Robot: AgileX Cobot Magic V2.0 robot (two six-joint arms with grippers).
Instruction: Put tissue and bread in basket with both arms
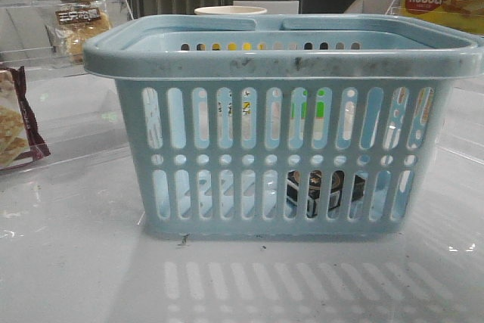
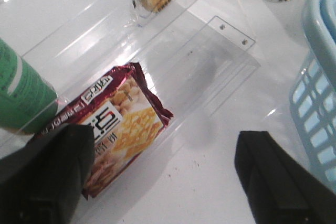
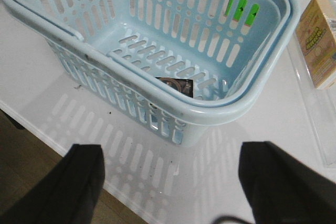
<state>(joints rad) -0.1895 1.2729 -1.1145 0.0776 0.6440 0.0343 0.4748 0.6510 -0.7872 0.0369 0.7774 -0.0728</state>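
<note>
From the front camera I saw the basket (image 1: 283,111) standing in the middle of the table (image 1: 76,262). The tissue (image 1: 324,191) lay flat on its floor, toward the right near corner, dark behind the slots. The bread (image 1: 76,32) sat far left in a clear rack (image 1: 30,20), well apart from the basket. A maroon-edged cracker bag (image 1: 19,119) lay at the left edge. My left gripper (image 2: 165,177) hung released over the cracker bag, fingers spread, grasping nothing. My right gripper (image 3: 170,187) hung released near the basket's near side, empty too.
</note>
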